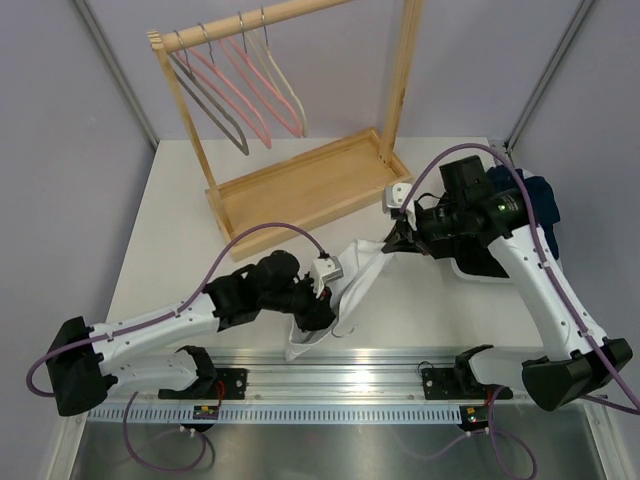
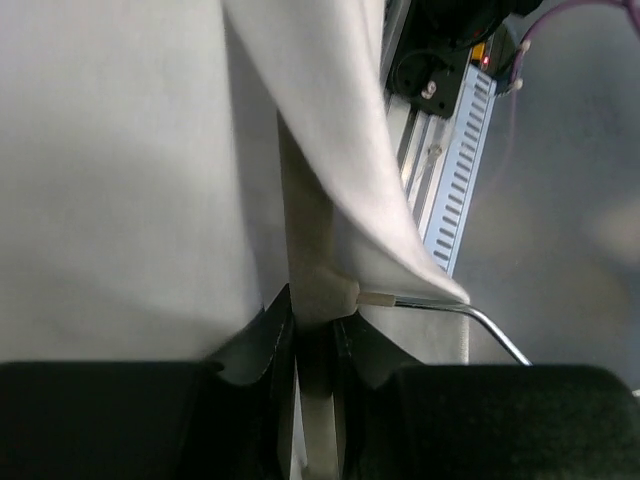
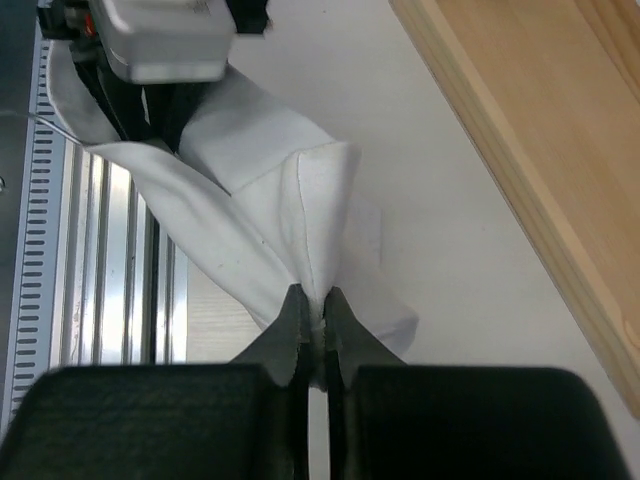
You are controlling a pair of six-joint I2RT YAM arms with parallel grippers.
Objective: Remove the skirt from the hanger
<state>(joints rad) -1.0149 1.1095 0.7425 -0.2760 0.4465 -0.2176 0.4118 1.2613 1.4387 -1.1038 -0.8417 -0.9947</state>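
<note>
Surface: a white desk (image 1: 170,230) is carrying a wooden rack (image 1: 300,185), which is standing toward the far side. Spare hangers (image 1: 240,90) in grey, pink and cream are hanging from the rack's top bar. A ribbed metal rail (image 1: 350,365) is running along the desk edge on the arms' side of the rack. Pale lilac wall panels (image 1: 60,150) are enclosing the space behind and beside the rack. A dark blue item (image 1: 545,200) is sitting to the right of the rack, partly hidden by the right arm; what it is cannot be told.

Task item: the white skirt (image 1: 355,275) is stretching across the desk just in front of the rack's base, between the two grippers, with its lower end drooping toward the rail.

Left gripper (image 1: 325,300): it is sitting in front of the rack, nearer the rail. In the wrist view the left gripper (image 2: 315,320) is clamping narrowly on the cream hanger (image 2: 315,250), whose arm is running up under the skirt (image 2: 120,150). The metal hook (image 2: 480,318) is sticking out to one side, clear of the cloth.

Right gripper (image 1: 392,243): it is hovering just off the rack's front right corner. In the wrist view the right gripper (image 3: 312,310) is closing fully, its fingers pinching a seamed fold of the skirt (image 3: 300,200) and pulling the fabric into a raised ridge.
</note>
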